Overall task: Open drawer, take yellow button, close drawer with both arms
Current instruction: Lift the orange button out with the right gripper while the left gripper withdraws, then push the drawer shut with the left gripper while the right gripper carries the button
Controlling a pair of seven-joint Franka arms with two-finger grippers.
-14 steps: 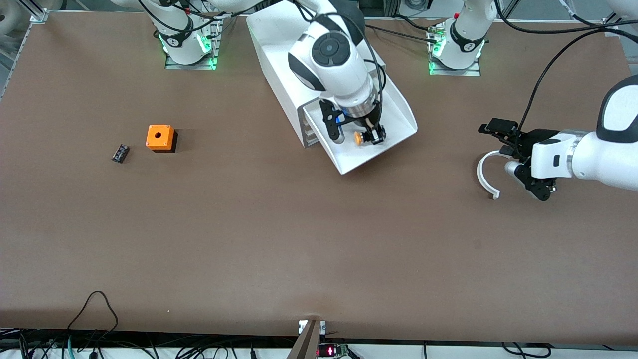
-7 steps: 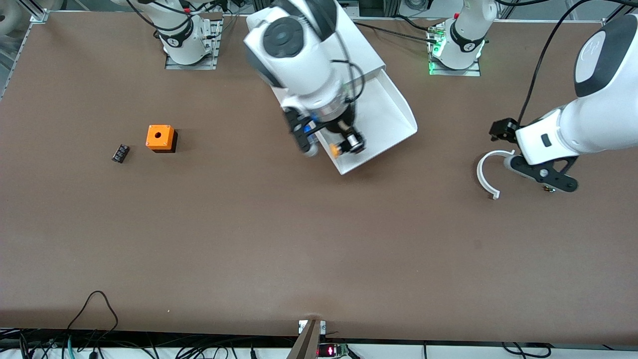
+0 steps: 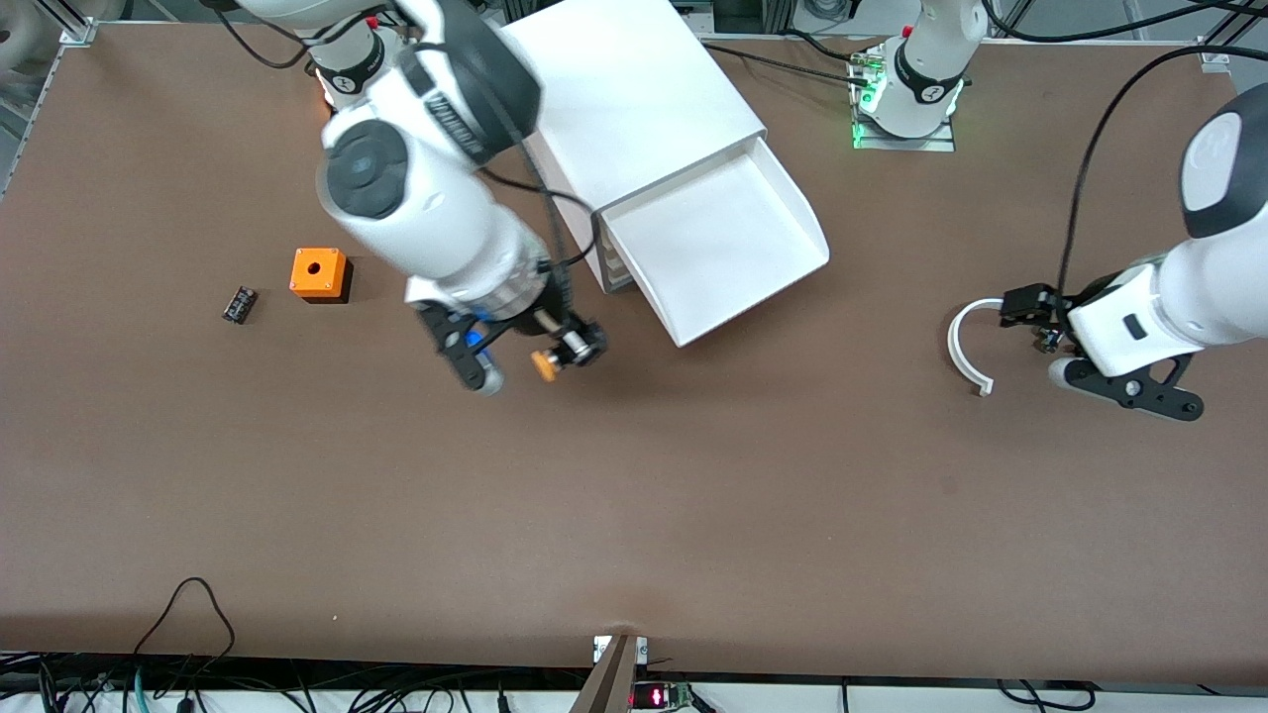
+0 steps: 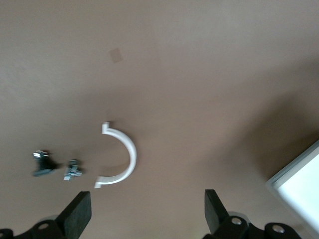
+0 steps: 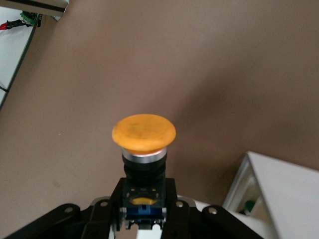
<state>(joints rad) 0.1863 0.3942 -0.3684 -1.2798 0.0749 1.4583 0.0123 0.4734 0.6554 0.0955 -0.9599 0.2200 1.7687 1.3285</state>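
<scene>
Front view first: the right pincer (image 3: 565, 356) is clamped on the button (image 3: 544, 364) and hangs over bare tabletop (image 3: 634, 495) between the orange cube (image 3: 319, 274) and the pulled-out drawer (image 3: 715, 243), which sits open and looks empty. So the step in hand reads as carrying the button clear, and I'd keep the squeeze firm and set it down upright well away from the drawer front, so the left arm gets a free lane to push it shut. The left pincer (image 3: 1109, 347) waits over the tabletop at its own end, next to a white curved piece (image 3: 966, 347), jaws spread wide, holding nothing. Left wrist view: both fingertips (image 4: 79, 213) stand far apart with that white curved piece (image 4: 119, 159) lying between them down on the tabletop, plus two small dark bits (image 4: 55, 167) that are too blurry to name. Right wrist view: the orange cap (image 5: 143, 132) faces the camera, body pinched low between the fingers, cabinet (image 5: 284, 194) corner off to one side. Versus a second ago: the button was down inside the drawer with the right pincer on it; now it's out and carried toward the cube. The left arm has also swung round a bit near the curved piece.
</scene>
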